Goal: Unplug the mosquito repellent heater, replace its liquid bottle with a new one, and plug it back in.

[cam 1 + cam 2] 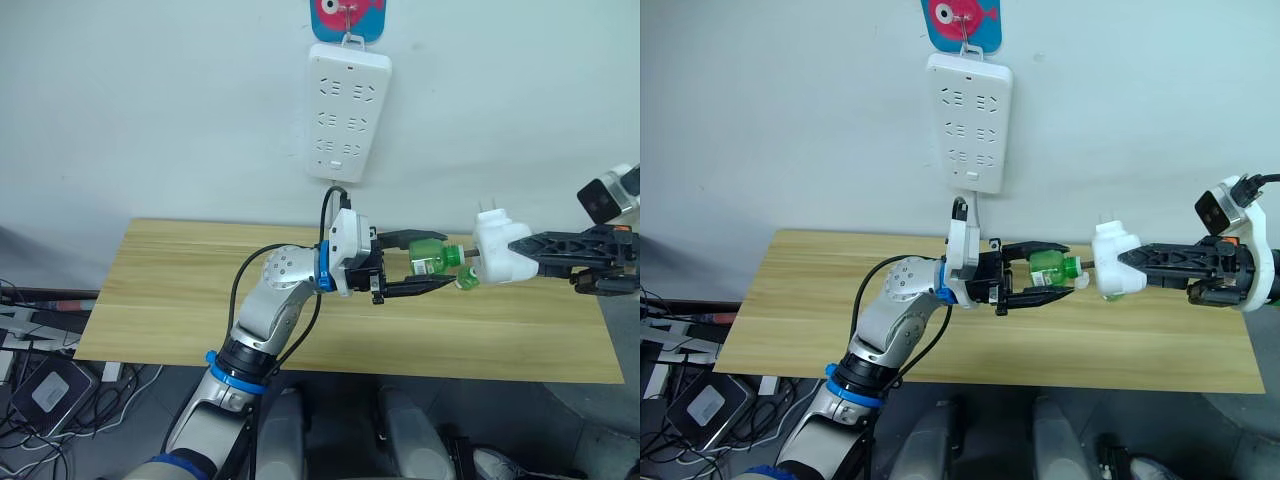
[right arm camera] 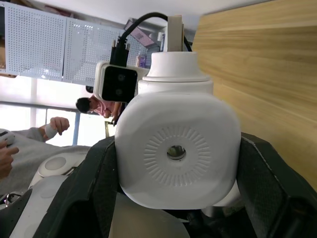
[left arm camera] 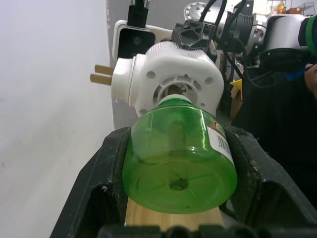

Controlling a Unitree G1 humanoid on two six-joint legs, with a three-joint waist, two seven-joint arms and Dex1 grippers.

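We grip the green translucent plastic liquid bottle [image 1: 430, 260] in our left tool [image 1: 432, 264], neck pointing straight at the socket of the small white rounded plastic heater [image 1: 498, 249] clamped in our right tool [image 1: 512, 255], axes nearly aligned above the wooden surface [image 1: 180, 300].

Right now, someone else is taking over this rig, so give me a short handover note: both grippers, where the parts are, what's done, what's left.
Left gripper: shut on the small green translucent plastic liquid bottle, neck pointing at the heater.
Right gripper: shut on the small white rounded plastic mosquito repellent heater, held above the light wooden table, prongs toward the wall.
The heater is unplugged; the long white power strip hangs on the wall above the table.
The bottle's neck sits at the heater's socket opening; whether it is going in or coming out cannot be told.
Left: finish the bottle swap, then plug the heater into the strip.
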